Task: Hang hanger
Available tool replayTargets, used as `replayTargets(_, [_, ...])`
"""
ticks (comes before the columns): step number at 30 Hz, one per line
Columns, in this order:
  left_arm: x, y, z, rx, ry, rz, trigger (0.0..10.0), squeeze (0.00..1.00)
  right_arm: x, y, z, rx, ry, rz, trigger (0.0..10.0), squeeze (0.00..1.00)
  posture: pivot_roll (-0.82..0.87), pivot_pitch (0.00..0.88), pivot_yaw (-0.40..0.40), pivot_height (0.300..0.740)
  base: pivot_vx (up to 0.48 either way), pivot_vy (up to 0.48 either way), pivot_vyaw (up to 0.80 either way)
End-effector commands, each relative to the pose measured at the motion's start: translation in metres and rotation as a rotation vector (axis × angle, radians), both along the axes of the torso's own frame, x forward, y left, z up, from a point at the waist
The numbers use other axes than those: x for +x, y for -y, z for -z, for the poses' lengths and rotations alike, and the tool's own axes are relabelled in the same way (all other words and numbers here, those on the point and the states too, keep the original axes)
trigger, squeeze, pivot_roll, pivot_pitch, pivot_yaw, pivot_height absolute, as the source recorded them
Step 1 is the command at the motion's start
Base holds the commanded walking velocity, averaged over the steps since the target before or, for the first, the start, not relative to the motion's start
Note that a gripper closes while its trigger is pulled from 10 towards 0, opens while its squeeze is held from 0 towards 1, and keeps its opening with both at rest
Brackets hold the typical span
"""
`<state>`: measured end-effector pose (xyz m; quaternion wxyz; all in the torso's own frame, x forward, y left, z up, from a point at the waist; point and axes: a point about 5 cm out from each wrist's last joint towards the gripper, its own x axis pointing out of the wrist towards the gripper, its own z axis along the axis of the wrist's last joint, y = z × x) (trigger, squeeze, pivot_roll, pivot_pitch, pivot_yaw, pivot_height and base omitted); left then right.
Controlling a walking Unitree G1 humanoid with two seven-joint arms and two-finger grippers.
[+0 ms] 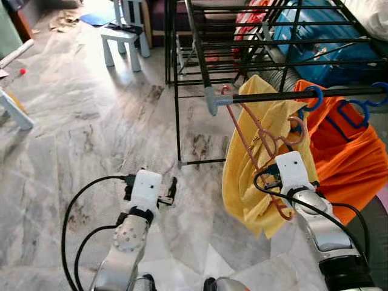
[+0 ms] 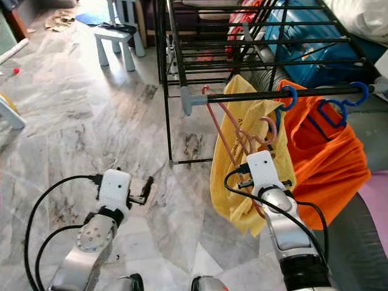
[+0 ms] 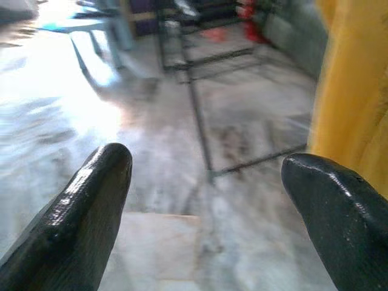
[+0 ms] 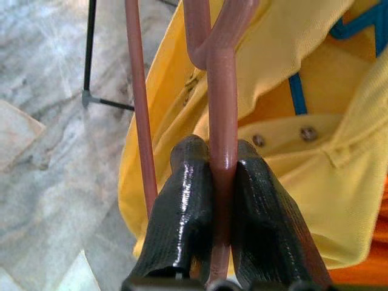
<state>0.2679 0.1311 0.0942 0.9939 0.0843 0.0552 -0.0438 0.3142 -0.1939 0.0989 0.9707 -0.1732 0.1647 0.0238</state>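
Pink plastic hanger (image 4: 222,91) in front of the yellow shirt (image 1: 251,182), squeezed tight by the right gripper (image 4: 222,200), is not yet hooked on the black metal rail (image 1: 285,96) and might slip off if tugged.

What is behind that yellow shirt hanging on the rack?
Behind the yellow shirt an orange garment hangs on blue hangers from the same black rail. The right gripper clamps the pink hanger in front. The orange garment's covered side cannot be seen.
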Motion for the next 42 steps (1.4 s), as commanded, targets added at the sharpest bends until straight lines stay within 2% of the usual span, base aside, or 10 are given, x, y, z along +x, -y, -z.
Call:
replayTargets(1, [0.005, -0.012, -0.009, 0.015, 0.044, -0.063, 10.0, 0.0, 0.002, 0.003, -0.007, 0.0, 0.039, 0.019, 10.0, 0.0, -0.05, 0.206, -0.067, 0.74, 0.0, 0.0, 0.0])
replayTargets(4, [0.017, -0.039, -0.008, 0.064, 0.044, -0.241, 10.0, 0.0, 0.01, 0.002, -0.007, -0.003, 0.021, 0.04, 10.0, 0.0, -0.04, 0.207, -0.069, 0.74, 0.0, 0.0, 0.0])
replayTargets(6, [0.02, -0.049, -0.006, 0.086, 0.026, -0.319, 10.0, 0.0, 0.014, 0.0, -0.009, 0.0, 0.028, 0.049, 10.0, 0.0, -0.04, 0.207, -0.069, 0.74, 0.0, 0.0, 0.0])
replayTargets(10, [0.025, -0.055, -0.003, -0.003, -0.02, -0.374, 10.0, 0.0, 0.027, -0.005, -0.015, 0.012, 0.035, 0.074, 10.0, 0.0, -0.04, 0.205, -0.061, 0.74, 0.0, 0.0, 0.0])
replayTargets(15, [0.028, -0.048, -0.006, -0.015, -0.003, -0.338, 10.0, 0.0, 0.041, -0.01, -0.021, 0.066, 0.048, 0.103, 10.0, 0.0, -0.03, 0.206, -0.056, 0.74, 0.0, 0.0, 0.0])
replayTargets(17, [0.027, -0.042, -0.003, -0.02, -0.013, -0.329, 10.0, 0.0, 0.052, -0.019, -0.027, 0.077, 0.049, 0.094, 10.0, 0.0, -0.03, 0.206, -0.057, 0.74, 0.0, 0.0, 0.0])
replayTargets(24, [0.025, -0.036, 0.0, -0.035, -0.027, -0.311, 10.0, 0.0, 0.065, -0.031, -0.03, 0.101, 0.021, 0.103, 10.0, 0.0, -0.02, 0.207, -0.064, 0.74, 0.0, 0.0, 0.0])
replayTargets(26, [0.024, -0.033, 0.001, -0.046, -0.034, -0.298, 10.0, 0.0, 0.072, -0.041, -0.035, 0.093, 0.03, 0.088, 10.0, 0.0, -0.01, 0.206, -0.074, 0.74, 0.0, 0.0, 0.0])
replayTargets(35, [0.023, -0.029, 0.002, -0.061, -0.042, -0.278, 10.0, 0.0, 0.076, -0.061, -0.032, 0.117, -0.001, 0.061, 10.0, 0.0, -0.01, 0.208, -0.078, 0.74, 0.0, 0.0, 0.0])
replayTargets(42, [0.024, -0.023, 0.0, -0.112, -0.055, -0.243, 10.0, 0.0, 0.075, -0.079, -0.026, 0.114, -0.037, 0.002, 10.0, 0.0, 0.0, 0.21, -0.088, 0.74, 0.0, 0.0, 0.0])
